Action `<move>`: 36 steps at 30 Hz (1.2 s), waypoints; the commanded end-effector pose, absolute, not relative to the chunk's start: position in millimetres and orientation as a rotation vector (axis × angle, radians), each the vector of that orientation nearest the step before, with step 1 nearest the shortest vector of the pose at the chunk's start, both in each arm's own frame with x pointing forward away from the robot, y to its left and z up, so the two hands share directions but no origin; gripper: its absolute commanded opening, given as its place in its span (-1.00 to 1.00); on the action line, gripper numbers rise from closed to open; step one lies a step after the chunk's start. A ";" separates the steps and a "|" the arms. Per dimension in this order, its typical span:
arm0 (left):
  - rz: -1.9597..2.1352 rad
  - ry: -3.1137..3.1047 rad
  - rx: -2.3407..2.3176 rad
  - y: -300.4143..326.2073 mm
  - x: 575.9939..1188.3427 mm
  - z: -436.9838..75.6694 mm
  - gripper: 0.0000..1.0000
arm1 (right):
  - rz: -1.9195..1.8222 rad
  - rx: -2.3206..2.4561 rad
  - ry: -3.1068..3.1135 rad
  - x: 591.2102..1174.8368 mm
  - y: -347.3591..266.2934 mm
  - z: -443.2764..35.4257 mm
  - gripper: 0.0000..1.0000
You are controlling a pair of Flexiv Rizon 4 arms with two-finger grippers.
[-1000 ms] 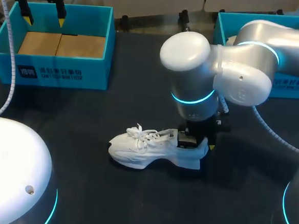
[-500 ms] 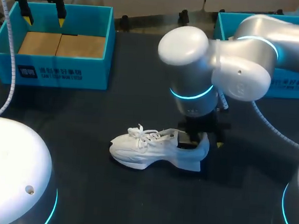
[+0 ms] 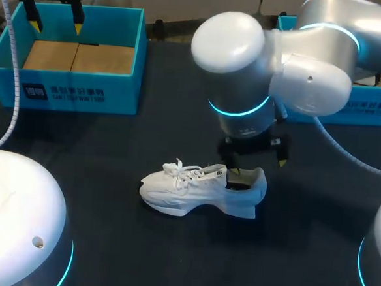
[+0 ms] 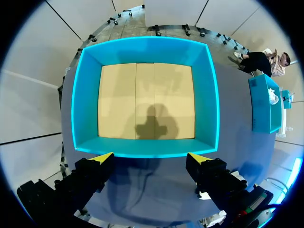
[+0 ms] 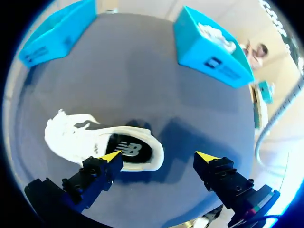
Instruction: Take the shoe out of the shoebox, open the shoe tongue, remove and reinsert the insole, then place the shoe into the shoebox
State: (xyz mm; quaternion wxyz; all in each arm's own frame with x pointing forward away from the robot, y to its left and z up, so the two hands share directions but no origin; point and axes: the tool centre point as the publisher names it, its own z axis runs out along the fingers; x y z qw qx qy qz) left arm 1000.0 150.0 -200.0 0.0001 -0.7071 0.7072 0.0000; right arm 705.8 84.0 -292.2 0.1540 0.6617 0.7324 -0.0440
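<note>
**A:** Where is the shoe (image 3: 200,189) at this moment?

**B:** It lies on its sole near the middle of the table (image 3: 137,257), a little toward the near edge, and outside the shoebox (image 3: 63,93). The toe points to the left edge and the heel to the right edge. The dark insole (image 5: 126,149) is inside and shows through the heel opening.

**A:** And the claws?

**B:** The right claw (image 3: 256,162) hovers just above the heel with its fingers apart, holding nothing. One finger is over the opening and the other is over bare table beyond the heel. The left claw (image 4: 150,157) is also spread and empty. It hangs above the shoebox at the far left corner, well apart from the shoe.

**A:** So what can go wrong from here?

**B:** In my opinion the main danger is that nothing holds the shoe down. It looks light and it stands free. If the right claw pulls on the insole, the whole shoe may rise with it, or slide, or tip on its side. The left claw is too far away to press it down.

**A:** Anything more?

**B:** Yes. With one finger inside and one outside, the claw may pinch the heel wall and not the insole. If a finger goes deeper toward the toe, it may catch in the laces (image 3: 183,170), which lie loose on top. The insole also seems thin, so with a bad grip it could fold when it is pushed back in. Finally, there is a second blue box (image 3: 376,107) at the far right edge with something white inside. I cannot tell what it is, but the shoe could end up in the wrong box.
</note>
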 end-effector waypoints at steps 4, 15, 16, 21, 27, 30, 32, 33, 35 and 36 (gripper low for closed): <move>0.000 2.222 -2.221 149.9 1000.0 -200.0 1.00 | 0.266 1.357 2.536 705.2 91.4 -265.1 1.00; 0.000 2.222 -2.221 149.9 1000.0 -200.0 1.00 | 0.392 0.996 2.757 710.8 95.9 -259.8 1.00; 0.000 2.222 -2.221 149.9 1000.0 -200.0 1.00 | 0.392 0.996 2.757 710.8 95.9 -259.8 1.00; 0.000 2.222 -2.221 149.9 1000.0 -200.0 1.00 | 0.392 0.996 2.757 710.8 95.9 -259.8 1.00; 0.000 2.222 -2.221 149.9 1000.0 -200.0 1.00 | 0.392 0.996 2.757 710.8 95.9 -259.8 1.00; 0.000 2.222 -2.221 149.9 1000.0 -200.0 1.00 | 0.392 0.996 2.757 710.8 95.9 -259.8 1.00; 0.000 2.222 -2.221 149.9 1000.0 -200.0 1.00 | 0.392 0.996 2.757 710.8 95.9 -259.8 1.00; 0.000 2.222 -2.221 149.9 1000.0 -200.0 1.00 | 0.392 0.996 2.757 710.8 95.9 -259.8 1.00; 0.000 2.222 -2.221 149.9 1000.0 -200.0 1.00 | 0.392 0.996 2.757 710.8 95.9 -259.8 1.00; 0.000 2.222 -2.221 149.9 1000.0 -200.0 1.00 | 0.392 0.996 2.757 710.8 95.9 -259.8 1.00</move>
